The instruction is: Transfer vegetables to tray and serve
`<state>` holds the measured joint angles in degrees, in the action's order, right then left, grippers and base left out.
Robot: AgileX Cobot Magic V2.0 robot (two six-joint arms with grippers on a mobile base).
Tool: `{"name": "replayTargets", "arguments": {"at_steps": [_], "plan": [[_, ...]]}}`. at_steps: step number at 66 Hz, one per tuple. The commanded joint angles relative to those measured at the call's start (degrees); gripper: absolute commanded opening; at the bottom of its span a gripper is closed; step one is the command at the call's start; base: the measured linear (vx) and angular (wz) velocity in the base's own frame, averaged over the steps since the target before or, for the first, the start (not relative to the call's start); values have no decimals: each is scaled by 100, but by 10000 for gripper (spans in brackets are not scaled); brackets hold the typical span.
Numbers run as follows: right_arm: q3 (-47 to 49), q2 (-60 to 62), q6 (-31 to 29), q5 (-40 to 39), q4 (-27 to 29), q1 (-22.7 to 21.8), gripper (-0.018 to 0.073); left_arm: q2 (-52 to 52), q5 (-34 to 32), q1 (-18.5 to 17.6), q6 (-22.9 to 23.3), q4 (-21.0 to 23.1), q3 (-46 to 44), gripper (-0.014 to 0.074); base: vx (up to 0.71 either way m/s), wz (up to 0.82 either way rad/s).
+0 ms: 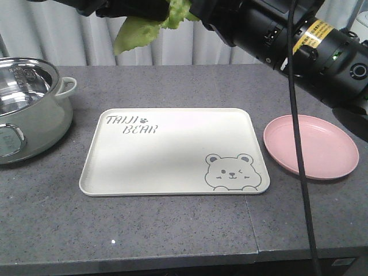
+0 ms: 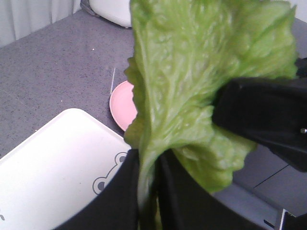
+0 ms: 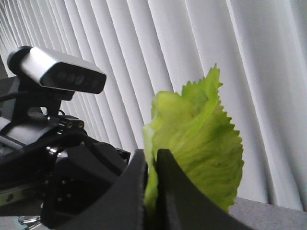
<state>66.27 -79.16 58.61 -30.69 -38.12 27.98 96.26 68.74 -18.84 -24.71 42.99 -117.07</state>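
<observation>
- Grey speckled countertop (image 1: 144, 230) lies nearest, in front of the tray (image 1: 172, 155), which is cream-white and bare, with its bear drawing at a near corner.
- The pink plate (image 1: 322, 146) sits just beside one short side of the tray, not touching it. The steel-lined pot (image 1: 34, 121) stands near the opposite short side.
- The lettuce leaf (image 1: 138, 29) hangs high above the tray's far edge, clear of everything below.
- The left gripper (image 2: 147, 165) is pinched narrow on the leaf's lower end, where the pale rib runs.
- The right gripper (image 3: 152, 158) is likewise closed tight on the leaf, so both arms grip it at once.
- This looks like the carry toward the tray, with the leaf shared between two pincers.
- To do it well, one pincer should probably let go fully before either arm travels, or the thin blade may tear.
- The holding arm should then come over the tray's middle and go low before releasing. That way the leaf settles flat inside the rim rather than draping over the tray's far edge.
</observation>
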Motion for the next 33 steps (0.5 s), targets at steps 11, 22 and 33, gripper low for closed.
{"name": "replayTargets", "arguments": {"at_steps": [11, 22, 33], "plan": [[198, 567, -207, 282, 264, -853, -6, -497, -310, -34, 17, 220, -156, 136, 0, 0], [198, 792, 467, 606, -349, -1902, -5, -719, -480, -34, 41, -41, -156, 297, 0, 0], [198, 779, 1729, 605, -1628, -2784, -6, -855, -470, -34, 115, -588, -156, 401, 0, 0]]}}
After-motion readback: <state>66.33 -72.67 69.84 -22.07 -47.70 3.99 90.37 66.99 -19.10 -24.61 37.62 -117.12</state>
